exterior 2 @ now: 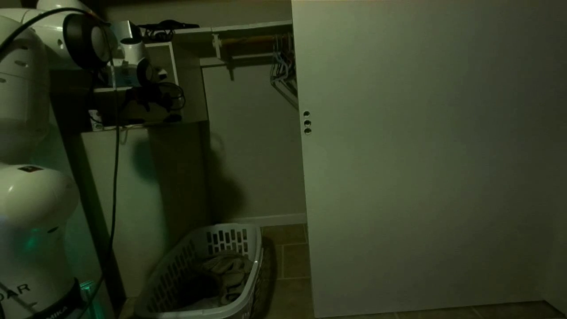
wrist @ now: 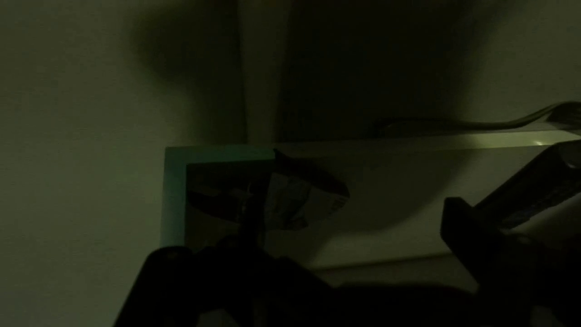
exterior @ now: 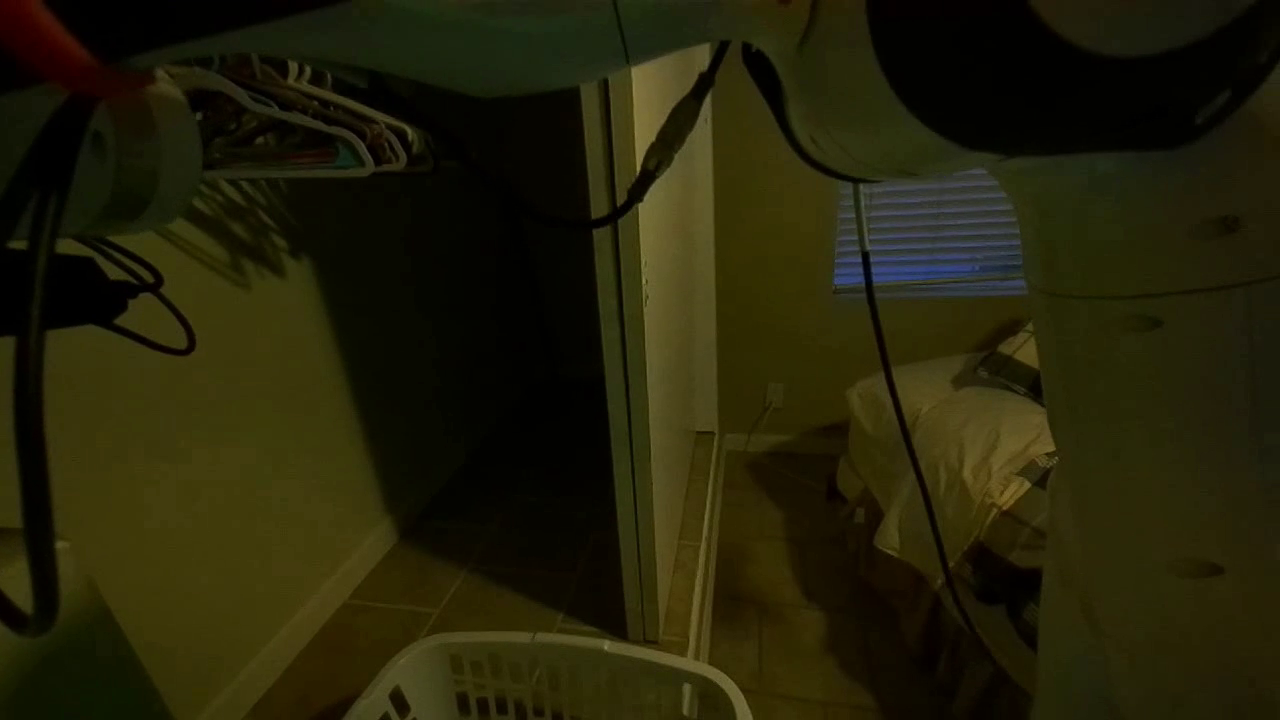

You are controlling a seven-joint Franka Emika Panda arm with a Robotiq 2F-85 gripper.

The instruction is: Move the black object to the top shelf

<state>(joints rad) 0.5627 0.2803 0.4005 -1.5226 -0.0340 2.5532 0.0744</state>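
With its jaws spread wide, the gripper [wrist: 353, 212] hangs by the lower compartment [wrist: 174, 200], where one black object [wrist: 530, 185] lies, while another black thing [exterior 2: 172, 25] (which is meant, I cannot tell) rests on the top shelf [exterior 2: 249, 26].

White laundry basket [exterior: 540, 642] cut off at near edge, contents [exterior 2: 228, 271] partly too dark to tell, far bed [exterior: 945, 430] partly hidden by robot arm [exterior: 1150, 450], hangers [exterior 2: 282, 73] partly behind door [exterior 2: 421, 155], gripper [wrist: 309, 228] and its 2 fingers [wrist: 459, 221] only dark outlines
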